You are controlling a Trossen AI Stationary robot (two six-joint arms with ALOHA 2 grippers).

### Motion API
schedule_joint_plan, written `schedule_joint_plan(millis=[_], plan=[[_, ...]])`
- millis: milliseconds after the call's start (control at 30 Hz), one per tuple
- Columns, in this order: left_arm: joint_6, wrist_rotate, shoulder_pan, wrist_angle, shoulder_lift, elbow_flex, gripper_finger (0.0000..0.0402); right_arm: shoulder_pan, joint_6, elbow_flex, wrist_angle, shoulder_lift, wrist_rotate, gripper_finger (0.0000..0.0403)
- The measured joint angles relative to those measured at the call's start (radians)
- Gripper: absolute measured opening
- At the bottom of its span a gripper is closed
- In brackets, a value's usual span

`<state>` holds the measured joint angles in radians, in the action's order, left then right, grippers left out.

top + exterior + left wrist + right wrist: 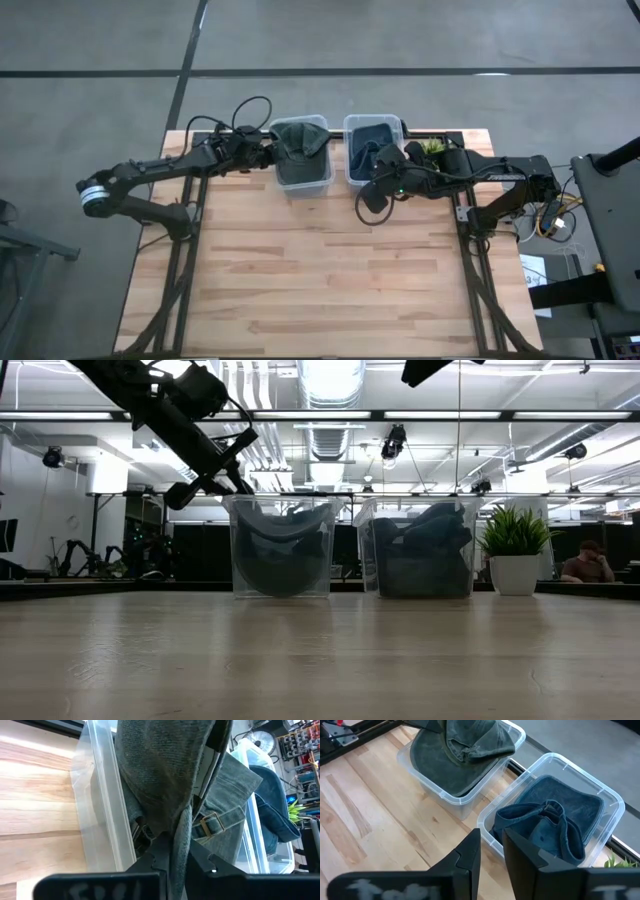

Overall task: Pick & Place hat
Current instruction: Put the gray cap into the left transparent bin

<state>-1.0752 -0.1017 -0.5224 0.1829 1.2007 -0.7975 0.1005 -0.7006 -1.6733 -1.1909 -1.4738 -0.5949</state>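
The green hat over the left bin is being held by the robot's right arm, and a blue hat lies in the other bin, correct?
Not quite: the left gripper holds the green hat, as the left wrist view shows. The right gripper holds nothing. The blue hat does lie in the other bin.

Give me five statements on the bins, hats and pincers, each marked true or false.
1. The left pincer is shut on the green hat. True.
2. The blue hat lies on the bare table. False: it sits in the right bin.
3. A plant stands beside the right bin. True.
4. The right pincer holds the blue hat. False: it is apart from the hat, holding nothing.
5. The green hat is over the left bin. True.
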Motion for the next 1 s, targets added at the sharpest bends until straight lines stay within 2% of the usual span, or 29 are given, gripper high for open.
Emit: schedule_joint_plan(millis=[200,567,733,1000], plan=[[0.001,0.000,0.000,-0.009,0.000,0.000,0.0059,0.000,-0.004,0.000,0.001,0.000,0.000,0.0068],[0.026,0.058,0.000,-0.012,0.000,0.001,0.0173,0.000,-0.007,0.000,0.002,0.000,-0.001,0.0080],[0.041,0.071,0.000,-0.006,-0.008,-0.013,0.0183,0.000,-0.007,0.000,0.003,0.000,-0.001,0.0074],[0.145,0.074,-0.012,0.040,-0.025,-0.117,0.0184,0.000,-0.007,0.000,0.004,0.000,-0.001,0.0071]])
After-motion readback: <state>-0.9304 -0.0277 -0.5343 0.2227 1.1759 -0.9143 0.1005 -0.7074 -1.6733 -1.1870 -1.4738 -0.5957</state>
